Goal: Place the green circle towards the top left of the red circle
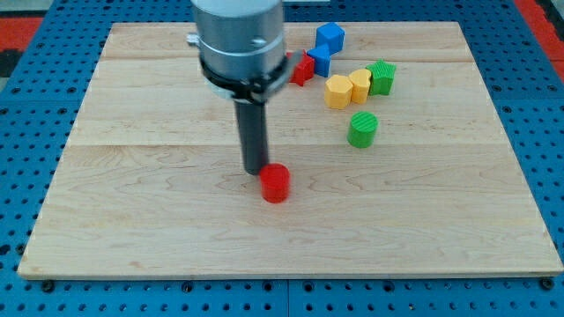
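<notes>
Camera view has my tip (256, 170) touching the red circle (275, 183), no pincer to report, just a rod. Green circle (362, 129) sits untouched up right, so next I'd swing behind it and shove left.

Green circle (362, 129) upright, well apart, upper right of red circle (275, 183).

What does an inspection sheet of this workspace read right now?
Surface: wood board, flat, on blue pegboard.
Job's things: green circle right of centre; red circle near centre, well apart.
Clutter: at the view's top, red block, two blue blocks, two yellow blocks, a second green block.
Hand: none; my tip just upper left of red circle.
Cables: nothing seen.
Surroundings: pegboard, red and grey patches at the top corners.
</notes>
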Available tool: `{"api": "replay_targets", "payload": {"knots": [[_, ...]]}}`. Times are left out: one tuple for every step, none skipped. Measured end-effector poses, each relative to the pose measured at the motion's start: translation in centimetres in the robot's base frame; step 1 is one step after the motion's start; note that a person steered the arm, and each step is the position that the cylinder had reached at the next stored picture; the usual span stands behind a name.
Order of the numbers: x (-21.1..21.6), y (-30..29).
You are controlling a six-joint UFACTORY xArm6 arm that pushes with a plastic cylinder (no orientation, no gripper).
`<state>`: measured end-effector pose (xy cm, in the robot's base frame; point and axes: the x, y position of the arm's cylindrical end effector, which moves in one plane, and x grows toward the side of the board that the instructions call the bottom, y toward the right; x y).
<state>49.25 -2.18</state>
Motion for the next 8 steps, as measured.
{"api": "replay_targets", "payload": {"knots": [[-2.0,-0.1],[-3.0,3.8],[0.1,2.6],[3.3,0.1],[0.4,5.9],[-4.3,17.6],[-8.6,15.2],[-2.4,5.4]]}}
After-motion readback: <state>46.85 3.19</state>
